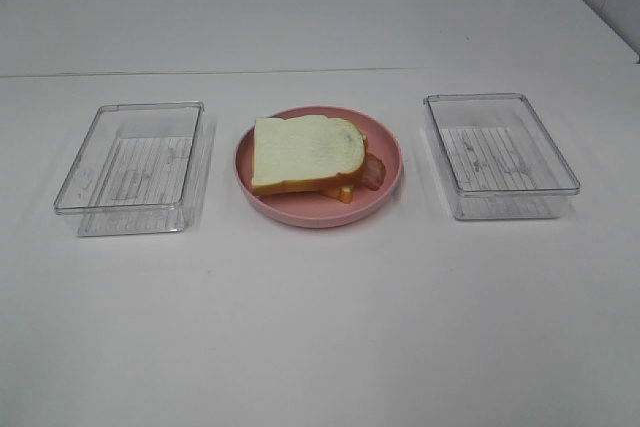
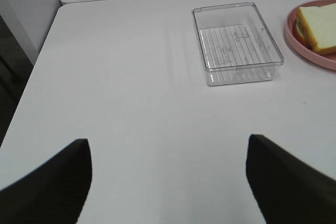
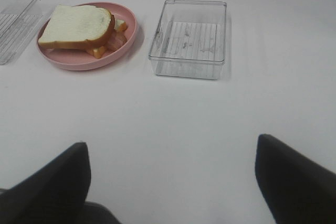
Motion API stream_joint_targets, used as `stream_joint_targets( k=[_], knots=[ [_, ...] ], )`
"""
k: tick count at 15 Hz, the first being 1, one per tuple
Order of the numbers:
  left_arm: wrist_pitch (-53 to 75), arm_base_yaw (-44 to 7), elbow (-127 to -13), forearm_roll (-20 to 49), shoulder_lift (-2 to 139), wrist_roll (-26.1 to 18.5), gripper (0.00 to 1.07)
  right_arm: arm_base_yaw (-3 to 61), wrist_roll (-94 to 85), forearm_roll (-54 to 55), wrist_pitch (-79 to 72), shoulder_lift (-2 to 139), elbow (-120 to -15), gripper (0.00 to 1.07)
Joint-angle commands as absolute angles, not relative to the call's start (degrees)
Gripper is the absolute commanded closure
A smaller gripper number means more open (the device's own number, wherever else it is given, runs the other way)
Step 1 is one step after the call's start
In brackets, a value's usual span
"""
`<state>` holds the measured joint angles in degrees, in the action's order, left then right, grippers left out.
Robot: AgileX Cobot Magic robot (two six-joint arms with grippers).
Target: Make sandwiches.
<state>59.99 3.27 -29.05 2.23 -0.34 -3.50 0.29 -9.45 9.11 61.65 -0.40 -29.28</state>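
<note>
Sandwich (image 1: 305, 155) sits assembled on a pink plate (image 1: 385, 187) at the middle of the tabletop, a white bread slice on top with bacon and cheese showing at the edge toward the right side; no lettuce can be made out from the high camera. Left gripper (image 2: 168, 177) and right gripper (image 3: 170, 179) each hang high over the table with fingers spread wide and nothing between them, both well apart from the plate. By the look of it, stacking is done or nearly so. Risks from here: the top slice lies askew over the fillings, so a push from one side could slide it off or drag the stack across the plate; a pinch on the soft bread alone could lift that slice and leave the rest behind; the protruding bacon could catch a finger and pull out. Surroundings: a clear tray (image 1: 135, 167) stands toward the left edge and a second clear tray (image 1: 500, 155) toward the right edge, both holding nothing visible, each near the plate but not touching it. Either tray's wall would obstruct a low sideways approach to the plate.
</note>
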Motion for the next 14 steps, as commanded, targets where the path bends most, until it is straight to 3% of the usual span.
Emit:
stream_joint_targets(
  k=[1,14],
  knots=[
    [59.5,3.4,-28.8,3.3,-1.4,-2.9,0.29,0.0,-9.6,9.2,61.1,-1.1,-29.0,0.27],
    [59.6,3.4,-28.8,3.9,-1.4,-3.2,0.29,0.0,-9.6,9.2,61.1,-1.1,-29.0,0.27]
  ],
)
